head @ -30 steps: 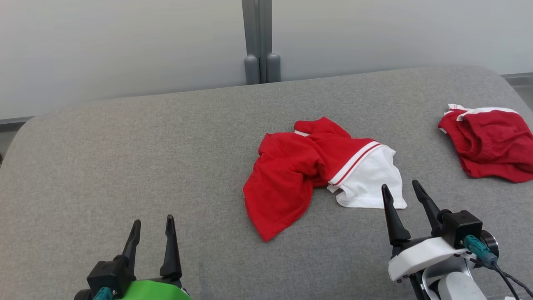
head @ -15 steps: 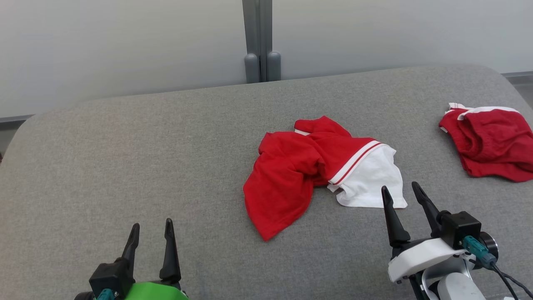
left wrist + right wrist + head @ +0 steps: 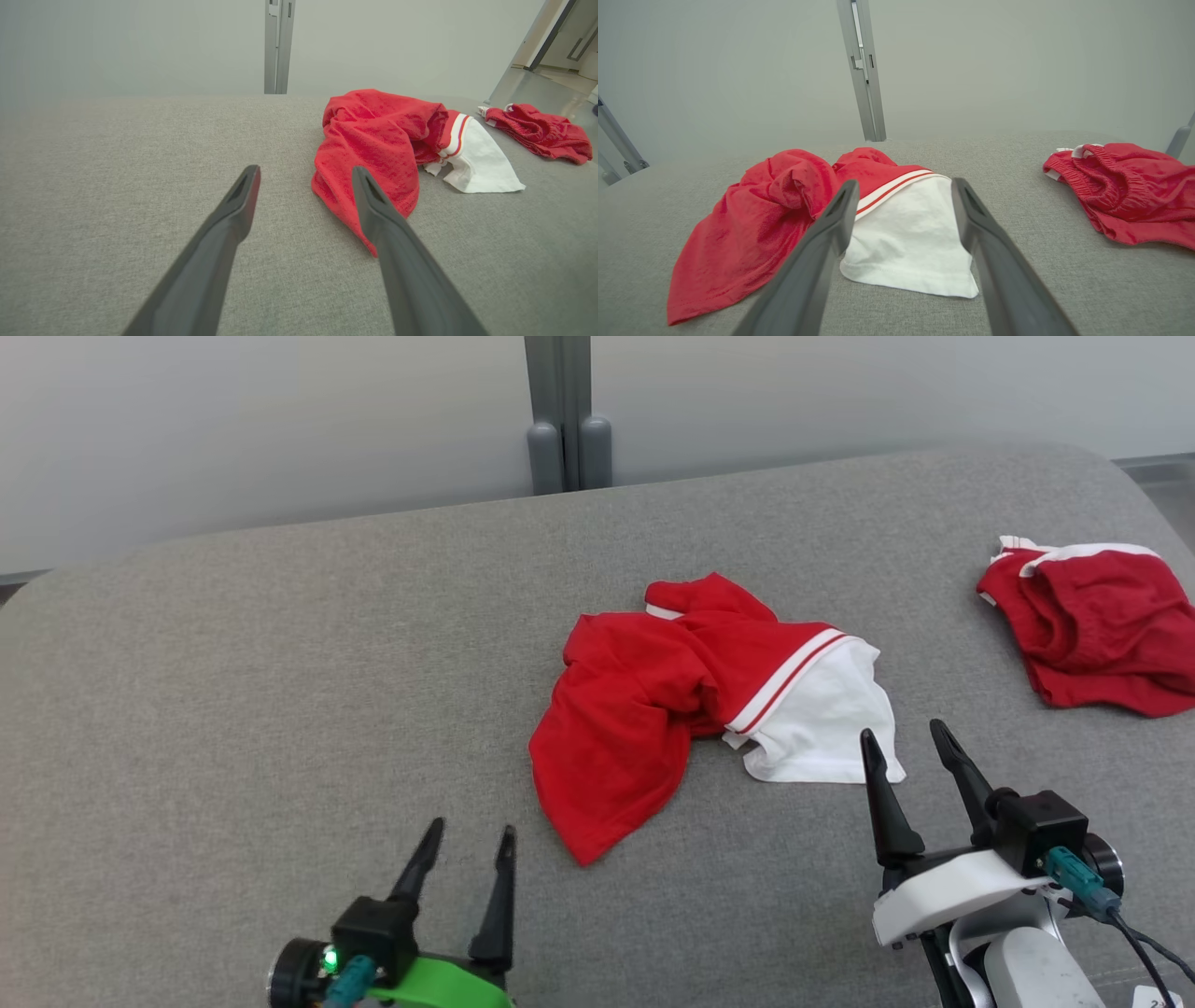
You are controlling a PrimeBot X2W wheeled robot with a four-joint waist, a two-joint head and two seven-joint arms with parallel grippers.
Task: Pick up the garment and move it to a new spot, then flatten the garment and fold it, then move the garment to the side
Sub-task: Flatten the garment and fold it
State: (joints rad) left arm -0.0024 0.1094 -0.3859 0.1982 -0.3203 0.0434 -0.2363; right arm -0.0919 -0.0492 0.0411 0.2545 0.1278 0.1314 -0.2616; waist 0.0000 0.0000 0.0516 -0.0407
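Note:
A crumpled red garment (image 3: 644, 709) with a white striped part (image 3: 822, 719) lies mid-surface on the grey padded table (image 3: 233, 691). The same garment (image 3: 373, 144) sits ahead and right of the fingers in the left wrist view. Its white part (image 3: 906, 233) fills the gap between the fingers in the right wrist view. My left gripper (image 3: 470, 831) is open, low and to the left of the garment's red tip. My right gripper (image 3: 906, 737) is open just in front of the white hem. Neither touches the cloth.
A second red garment (image 3: 1092, 625) with a white waistband lies bunched near the table's right edge, also as the second garment (image 3: 1125, 191) in the right wrist view. A grey post (image 3: 560, 411) stands against the pale wall behind. Bare grey surface stretches to the left.
My left gripper has moved right and forward towards the garment's red tip. The head camera has shifted slightly. The right gripper and both garments stay put.

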